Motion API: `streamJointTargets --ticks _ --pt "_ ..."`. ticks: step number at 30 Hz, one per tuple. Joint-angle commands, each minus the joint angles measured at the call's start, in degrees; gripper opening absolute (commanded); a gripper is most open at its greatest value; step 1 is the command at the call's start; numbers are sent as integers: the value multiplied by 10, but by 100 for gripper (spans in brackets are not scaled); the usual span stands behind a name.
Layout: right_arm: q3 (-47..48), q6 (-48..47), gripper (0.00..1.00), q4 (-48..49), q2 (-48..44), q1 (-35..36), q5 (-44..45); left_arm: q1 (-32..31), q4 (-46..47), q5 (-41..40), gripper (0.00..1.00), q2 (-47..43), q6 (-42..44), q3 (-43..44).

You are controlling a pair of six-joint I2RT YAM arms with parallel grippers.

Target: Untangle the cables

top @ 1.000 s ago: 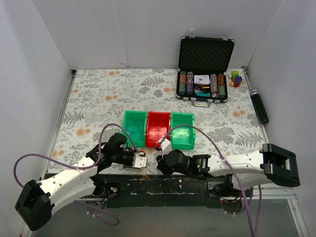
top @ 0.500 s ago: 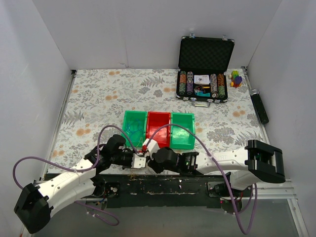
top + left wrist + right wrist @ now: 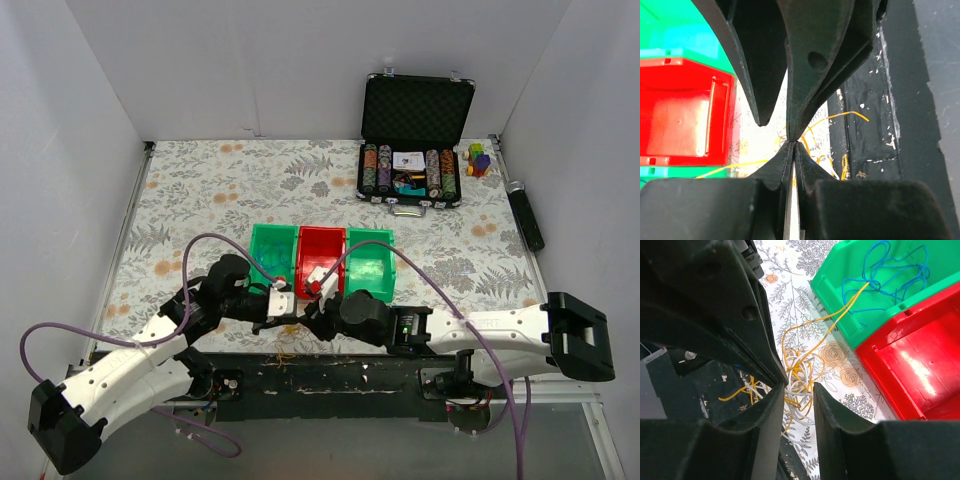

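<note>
The cables are a small knot of yellow-orange and white wires held up above the table's front edge, seen in the top view and the left wrist view. One yellow wire runs from the knot up into the left green bin, where loose teal-blue cable loops lie. My left gripper is shut, its tips in the knot's wires. My right gripper is open with its two fingers on either side of the knot. The two grippers nearly touch tip to tip.
Three bins stand in a row just behind the grippers: green, red and green. The black front ledge is right below the knot. An open chip case, coloured blocks and a black tool are at the far right.
My right gripper has swung left and closed in on the knot, ending opposite the left gripper. My left gripper has shifted slightly away from the front edge and closed.
</note>
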Motion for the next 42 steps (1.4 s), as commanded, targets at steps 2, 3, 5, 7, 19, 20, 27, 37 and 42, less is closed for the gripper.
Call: streamJointTargets --ticks 2,3,5,7,19,20,27,37,42 --pt "-5 0 38 -36 -35 9 -9 -2 39 77 0 -2 -54 57" --pt "-8 3 38 -44 -47 10 -5 -2 39 81 0 -1 -58 63" --pt "-20 8 38 -48 -78 12 4 -3 39 93 0 -2 -68 76" --pt "-33 10 39 -43 -109 12 3 -4 41 100 0 0 -79 86" --pt "-12 -3 39 -87 -134 20 9 -9 67 104 0 13 -117 94" --pt "-9 -5 39 -87 -134 21 20 -8 67 106 0 13 -118 95" --pt "11 -19 39 -131 -151 32 51 -9 67 101 0 10 -121 95" --pt "12 -30 41 -176 -193 56 82 -11 65 104 0 7 -116 66" --pt "37 -62 47 -179 -165 74 121 -12 64 103 0 9 -118 65"
